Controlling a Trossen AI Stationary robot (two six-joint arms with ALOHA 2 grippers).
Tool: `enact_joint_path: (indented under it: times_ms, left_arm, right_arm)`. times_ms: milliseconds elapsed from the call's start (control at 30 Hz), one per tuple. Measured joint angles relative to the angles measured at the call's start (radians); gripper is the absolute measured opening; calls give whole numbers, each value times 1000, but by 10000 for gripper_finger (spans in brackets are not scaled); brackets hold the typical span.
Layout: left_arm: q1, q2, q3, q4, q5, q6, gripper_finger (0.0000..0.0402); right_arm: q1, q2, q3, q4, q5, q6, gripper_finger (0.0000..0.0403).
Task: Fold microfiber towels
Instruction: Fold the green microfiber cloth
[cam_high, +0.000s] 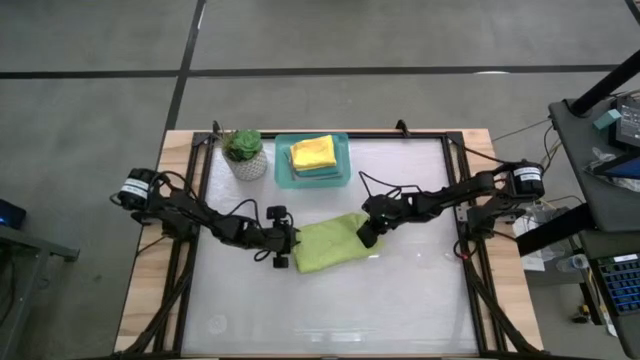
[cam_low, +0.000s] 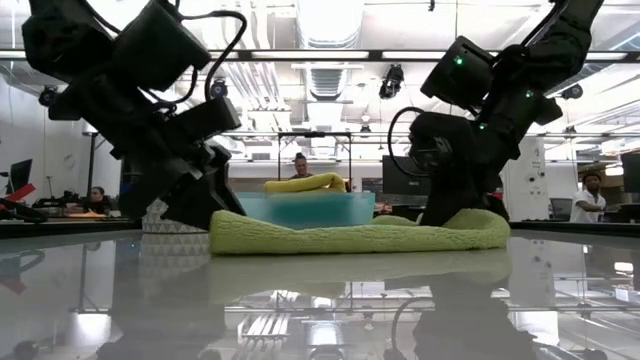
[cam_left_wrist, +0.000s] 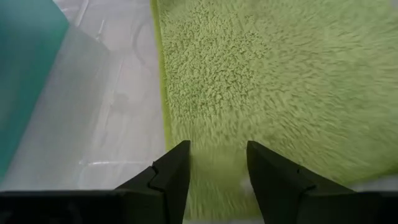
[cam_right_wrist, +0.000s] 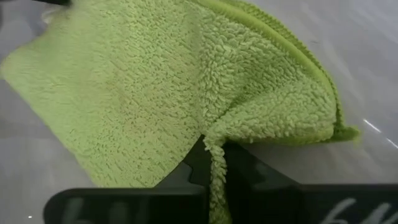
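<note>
You have one towel (cam_high: 330, 244) lying in the middle of the table (cam_high: 400, 310). The left gripper (cam_high: 283, 247) is at its left edge and the right gripper (cam_high: 368, 236) at its right. Behind it sits a tray (cam_high: 282, 170) with more towels (cam_high: 313, 154) in it. A plant pot (cam_high: 245, 155) stands left of the tray.

- The lime green microfiber towel (cam_right_wrist: 143, 93) is soft cloth with a fuzzy, looped pile, matt, with a stitched hem.
- The white table top (cam_high: 400, 300) is smooth and glossy, mirroring what stands over it; its border (cam_high: 150, 260) looks like pale bare wood.
- The teal rectangular tray (cam_low: 300, 210) looks like translucent plastic.
- The right gripper's dark fingers (cam_right_wrist: 245, 171) look like matt hard plastic.
</note>
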Motion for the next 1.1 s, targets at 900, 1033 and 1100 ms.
enact_joint_path:
  times_ms: [900,1033,1100]
  left_arm:
    - [-65,-90,3,-23,30,-56,143]
    - [-81,-67,3,-16,37,-77,143]
    - [-85,-58,3,-17,39,-81,143]
  right_arm:
    - [26,-15,407,-727,231,-47,13]
    - [58,69,489,-728,228,-61,13]
    - [69,119,536,-729,216,-76,13]
